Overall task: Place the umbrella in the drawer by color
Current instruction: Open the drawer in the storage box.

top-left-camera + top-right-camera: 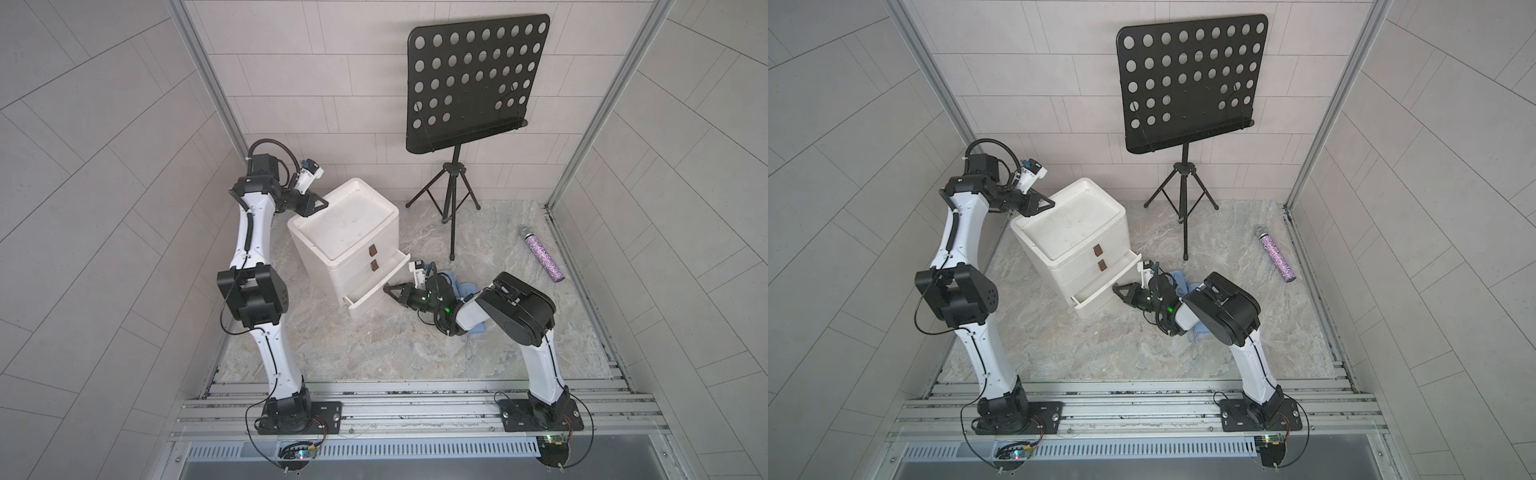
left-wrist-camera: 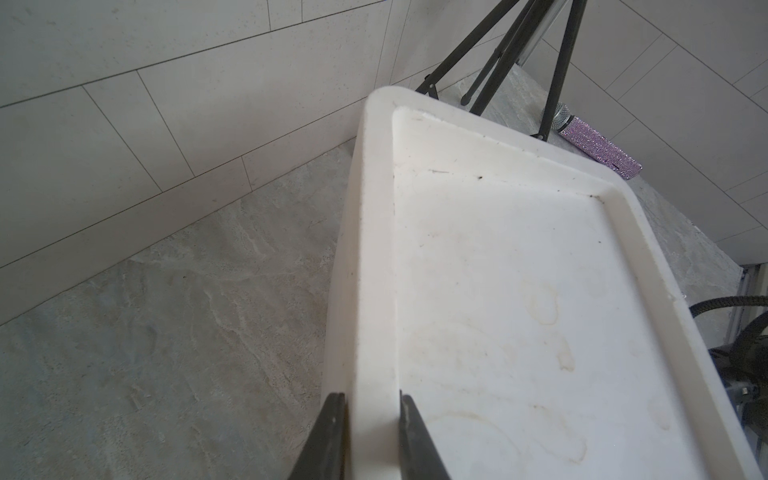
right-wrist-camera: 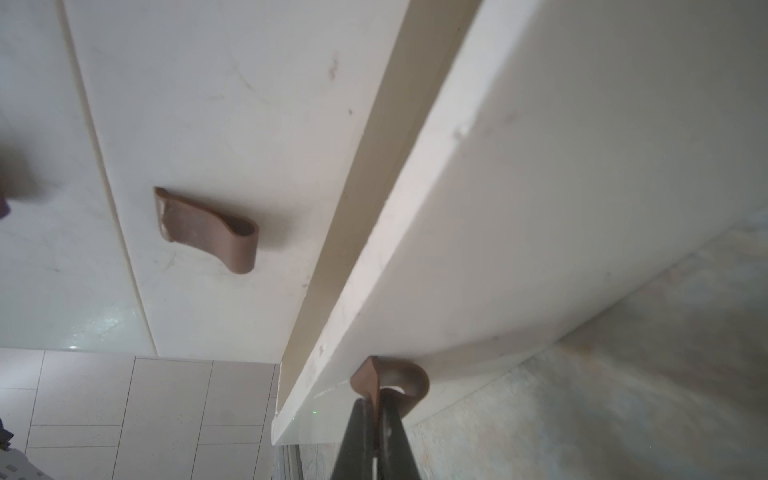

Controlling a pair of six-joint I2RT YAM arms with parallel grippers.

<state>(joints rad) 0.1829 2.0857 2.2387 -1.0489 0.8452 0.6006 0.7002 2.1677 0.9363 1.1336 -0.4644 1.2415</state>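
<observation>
A black perforated music stand (image 1: 473,83) rises on its tripod at the back wall. Beside it stands a white drawer cabinet (image 1: 320,266), its bottom drawer (image 1: 365,301) pulled partly out. The left gripper (image 2: 371,397) pinches the raised rim midway along the cabinet's left side, one finger on each side of it. The right gripper (image 3: 376,399) reaches low, its fingers pressed together on the bottom drawer's brown loop handle (image 3: 409,376). The light blue umbrella (image 1: 453,278) lies on the marbled floor under the right arm's wrist, largely hidden by it. A glittery purple microphone (image 1: 542,255) lies well apart, near the right wall.
</observation>
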